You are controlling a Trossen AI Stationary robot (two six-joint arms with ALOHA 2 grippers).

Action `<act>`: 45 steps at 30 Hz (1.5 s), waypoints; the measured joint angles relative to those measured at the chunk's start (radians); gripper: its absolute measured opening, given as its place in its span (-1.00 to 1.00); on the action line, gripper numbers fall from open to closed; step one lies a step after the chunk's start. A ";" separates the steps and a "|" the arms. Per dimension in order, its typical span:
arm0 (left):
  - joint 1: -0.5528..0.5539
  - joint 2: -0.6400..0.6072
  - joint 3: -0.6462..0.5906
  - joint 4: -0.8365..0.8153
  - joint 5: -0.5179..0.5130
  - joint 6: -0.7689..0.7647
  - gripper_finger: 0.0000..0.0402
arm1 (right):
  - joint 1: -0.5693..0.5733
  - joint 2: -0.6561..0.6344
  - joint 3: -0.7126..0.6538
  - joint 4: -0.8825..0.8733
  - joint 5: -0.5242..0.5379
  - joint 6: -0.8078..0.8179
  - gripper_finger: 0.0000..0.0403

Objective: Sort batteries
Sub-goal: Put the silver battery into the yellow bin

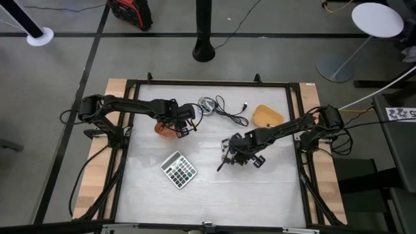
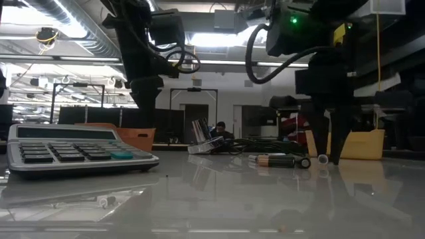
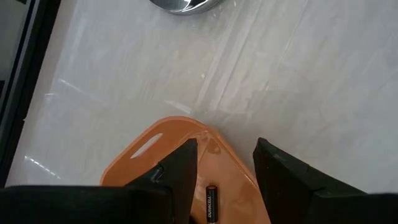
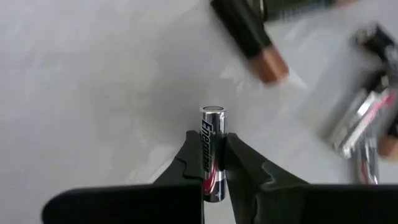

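Silver-and-black Energizer battery [image 4: 212,146] sits clamped between the right gripper [image 4: 213,163] fingers, above the white table [image 1: 214,188] near the loose batteries [image 2: 281,160]. Over at the orange tray [image 3: 147,154], the left gripper [image 3: 225,167] hovers with jaws parted, one dark battery [image 3: 210,203] lying in the tray beneath.

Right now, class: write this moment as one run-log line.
left pincer: open over orange tray | right pincer: shut on silver battery | spare batteries: on table
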 joint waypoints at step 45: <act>-0.301 0.116 0.000 0.885 0.072 0.131 -0.26 | -0.446 -0.208 0.014 -0.502 0.295 0.122 -0.87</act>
